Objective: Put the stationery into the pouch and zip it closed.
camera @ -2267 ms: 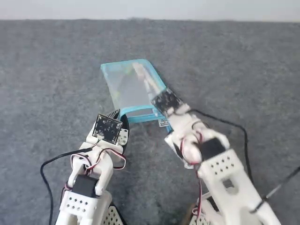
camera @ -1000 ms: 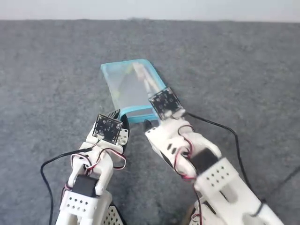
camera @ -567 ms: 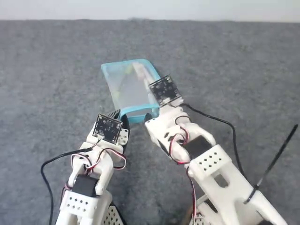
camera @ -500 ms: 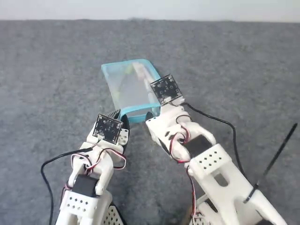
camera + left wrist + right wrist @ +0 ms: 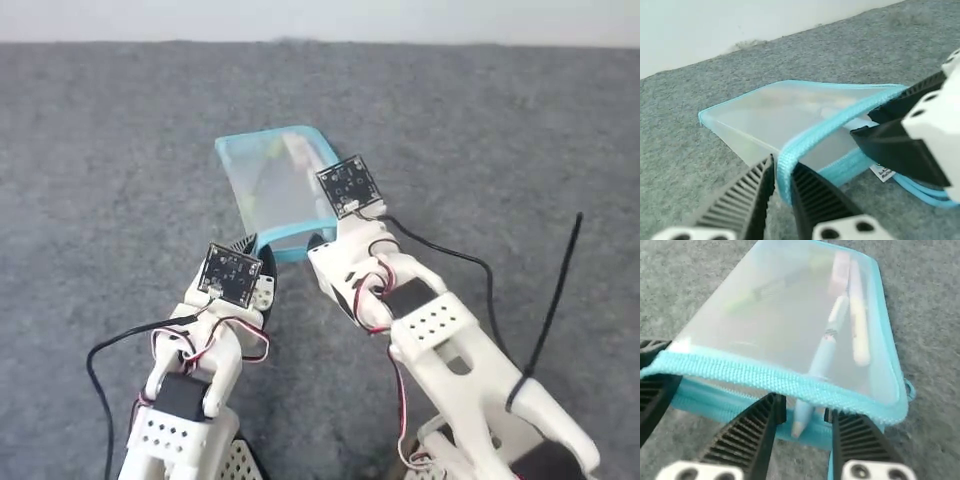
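Note:
A clear pouch (image 5: 275,190) with a light blue zip edge lies on the grey carpet, its mouth toward the arms. My left gripper (image 5: 262,243) is shut on the zip edge at the mouth's left end (image 5: 782,185), lifting it. At the mouth's right end stands my right gripper (image 5: 322,238), open. In the right wrist view the tip of a light blue pen (image 5: 822,365) pokes out between my right gripper's (image 5: 805,432) two fingers without touching them. A cream pen (image 5: 857,325) and a green item (image 5: 747,297) lie inside the pouch (image 5: 785,315).
Grey carpet (image 5: 500,130) surrounds the pouch on all sides, with a pale wall at the far edge. A black cable (image 5: 550,300) arcs up beside the right arm. The pouch's blue pull loop (image 5: 925,190) lies on the carpet by the right gripper's fingers (image 5: 885,135).
The right arm has swung left and forward, bringing its gripper up to the pouch mouth. The left arm has kept still with the zip edge held.

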You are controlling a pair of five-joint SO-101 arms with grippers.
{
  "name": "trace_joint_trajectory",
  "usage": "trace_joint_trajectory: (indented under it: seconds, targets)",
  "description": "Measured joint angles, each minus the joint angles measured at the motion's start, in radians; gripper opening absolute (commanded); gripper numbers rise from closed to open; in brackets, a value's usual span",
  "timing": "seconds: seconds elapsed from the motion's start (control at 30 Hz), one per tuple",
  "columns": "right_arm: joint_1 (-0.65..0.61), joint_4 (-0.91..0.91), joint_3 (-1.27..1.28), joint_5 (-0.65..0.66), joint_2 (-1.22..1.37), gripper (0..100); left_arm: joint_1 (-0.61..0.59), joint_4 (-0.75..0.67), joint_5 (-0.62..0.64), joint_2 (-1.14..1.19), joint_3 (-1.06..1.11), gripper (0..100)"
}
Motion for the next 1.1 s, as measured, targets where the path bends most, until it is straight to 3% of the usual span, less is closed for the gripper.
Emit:
trace_joint_trajectory:
  seconds: [0.27,1.1]
  targets:
    - [0.006,-0.025,0.000,0.000,0.012,0.6,0.002,0.000,0.000,0.000,0.000,1]
    - [-0.038,-0.026,0.000,0.043,0.012,0.8,0.002,0.000,0.000,0.000,0.000,1]
